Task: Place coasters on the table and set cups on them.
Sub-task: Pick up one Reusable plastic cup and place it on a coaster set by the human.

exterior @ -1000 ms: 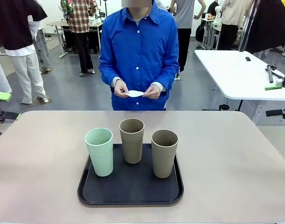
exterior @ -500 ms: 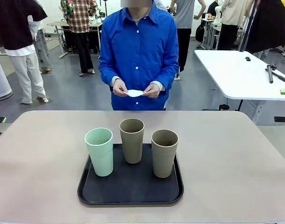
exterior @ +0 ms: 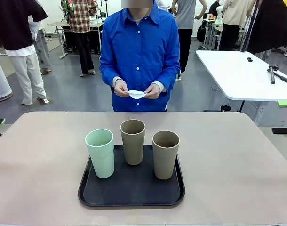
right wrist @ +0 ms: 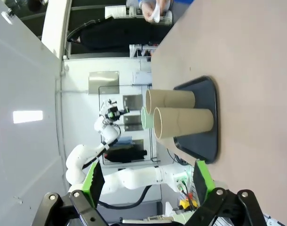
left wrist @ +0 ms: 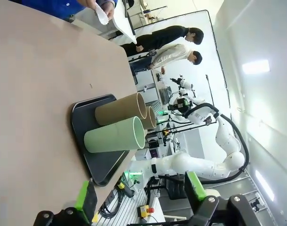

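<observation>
Left gripper (left wrist: 141, 195): wide open, empty.
Right gripper (right wrist: 148, 181): wide open, empty.
Cups (exterior: 133, 141): upright on black tray (exterior: 134, 188).
Coasters (exterior: 137, 94): in person's hands (exterior: 121, 88).

We see the table (exterior: 237, 160) as a smooth, matt beige-pink top with only a faint sheen. The tray (exterior: 134, 197) on it looks like black plastic, matt, with its raised rim catching a little light. The mint cup (exterior: 100, 157) at the left, the middle tan cup (exterior: 133, 146) and the right tan cup (exterior: 165, 160) share a smooth, dull, slightly chalky finish without gloss. The coasters (exterior: 136, 94), held at the far side, look like thin white paper. The blue shirt (exterior: 139, 47) is smooth woven cloth. The white table (exterior: 237, 75) at the far right looks smooth and slightly glossy.
</observation>
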Controlling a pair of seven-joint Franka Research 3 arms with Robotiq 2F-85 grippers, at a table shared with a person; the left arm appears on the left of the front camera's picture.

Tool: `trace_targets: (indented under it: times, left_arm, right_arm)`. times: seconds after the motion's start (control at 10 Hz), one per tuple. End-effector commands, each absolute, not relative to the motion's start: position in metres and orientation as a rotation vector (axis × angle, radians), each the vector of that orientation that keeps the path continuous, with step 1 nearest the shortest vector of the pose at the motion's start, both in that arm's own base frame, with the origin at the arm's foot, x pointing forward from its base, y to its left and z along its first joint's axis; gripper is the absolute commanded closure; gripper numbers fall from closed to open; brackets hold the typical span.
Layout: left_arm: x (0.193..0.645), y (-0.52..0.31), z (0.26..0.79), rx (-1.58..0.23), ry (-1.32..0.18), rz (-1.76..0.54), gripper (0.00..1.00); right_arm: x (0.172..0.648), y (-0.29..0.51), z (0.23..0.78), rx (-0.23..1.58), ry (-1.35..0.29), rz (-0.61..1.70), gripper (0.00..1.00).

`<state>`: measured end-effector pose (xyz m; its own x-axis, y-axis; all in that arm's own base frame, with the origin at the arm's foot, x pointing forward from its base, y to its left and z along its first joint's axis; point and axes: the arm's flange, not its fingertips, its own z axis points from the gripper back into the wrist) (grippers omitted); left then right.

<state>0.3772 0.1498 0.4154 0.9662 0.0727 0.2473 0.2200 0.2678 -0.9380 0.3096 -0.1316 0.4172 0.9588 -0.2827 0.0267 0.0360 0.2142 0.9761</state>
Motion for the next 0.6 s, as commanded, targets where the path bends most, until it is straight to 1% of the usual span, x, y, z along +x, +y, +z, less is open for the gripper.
trace_targets:
  times: [0.0,0.1,0.5]
  left_arm:
    - [0.372,0.141,0.426,-1.257,-0.275,-0.065,0.00]
    - [0.377,0.150,0.415,-1.300,-0.261,-0.101,0.00]
    - [0.377,0.150,0.415,-1.300,-0.261,-0.101,0.00]
  right_arm:
    - [0.253,-0.079,0.390,1.328,-0.198,-0.149,0.00]
    - [0.310,-0.132,0.417,1.340,-0.216,-0.223,0.00]
    - [0.310,-0.132,0.417,1.340,-0.216,-0.223,0.00]
